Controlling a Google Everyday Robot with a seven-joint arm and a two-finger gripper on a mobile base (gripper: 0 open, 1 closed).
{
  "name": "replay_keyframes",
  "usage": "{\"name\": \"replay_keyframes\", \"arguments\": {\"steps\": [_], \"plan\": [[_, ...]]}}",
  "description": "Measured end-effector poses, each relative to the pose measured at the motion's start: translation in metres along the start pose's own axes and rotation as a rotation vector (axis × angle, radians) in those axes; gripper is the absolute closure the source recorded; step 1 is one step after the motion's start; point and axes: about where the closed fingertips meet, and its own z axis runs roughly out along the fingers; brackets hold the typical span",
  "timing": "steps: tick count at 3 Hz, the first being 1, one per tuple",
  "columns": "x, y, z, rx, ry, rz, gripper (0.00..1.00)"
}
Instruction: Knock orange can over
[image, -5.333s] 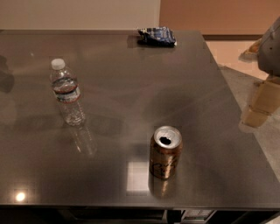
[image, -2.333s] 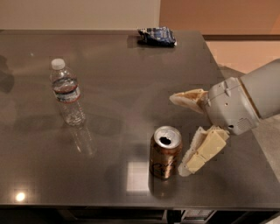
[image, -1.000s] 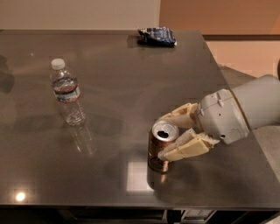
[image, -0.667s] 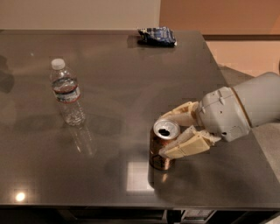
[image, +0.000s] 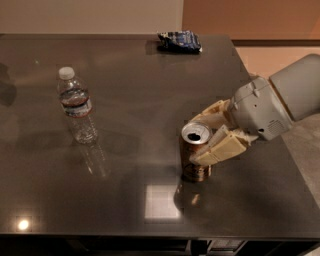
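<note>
I'm looking down on a dark grey table (image: 125, 90), glossy enough to mirror what stands on it. A pale square of light (image: 161, 202) shines near its front edge and a small bright spot (image: 22, 225) sits at the front left corner. Behind the far edge the wall (image: 90, 15) is beige on the left, with an orange-brown panel (image: 250, 17) on the right. Light floor (image: 305, 150) shows past the table's right side.

The can (image: 193, 169) stands right of centre in the front half of the table. Its base is on the surface and its long axis is vertical or close to it. The silver top with its dark opening faces up.

My gripper (image: 196, 142) reaches in from the right at the can's upper half. Its fingers (image: 222, 146) are closed, with the can top between them. The near finger lies against the can's right front side, and the far one passes behind the rim. That one touches too.

A bottle (image: 76, 107) stands upright well to the left, white cap on. A blue bag (image: 180, 41) lies at the far edge.
</note>
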Motion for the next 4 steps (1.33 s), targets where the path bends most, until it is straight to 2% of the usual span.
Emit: {"name": "replay_keyframes", "arguments": {"steps": [1,3,4], "plan": [[-0.002,-0.018,-0.01,0.004,0.142,-0.017,1.0],[0.002,-0.049,-0.003,-0.009,0.5,-0.041,1.0],[0.009,-0.061,0.002,0.015,0.666,-0.056,1.0]]}}
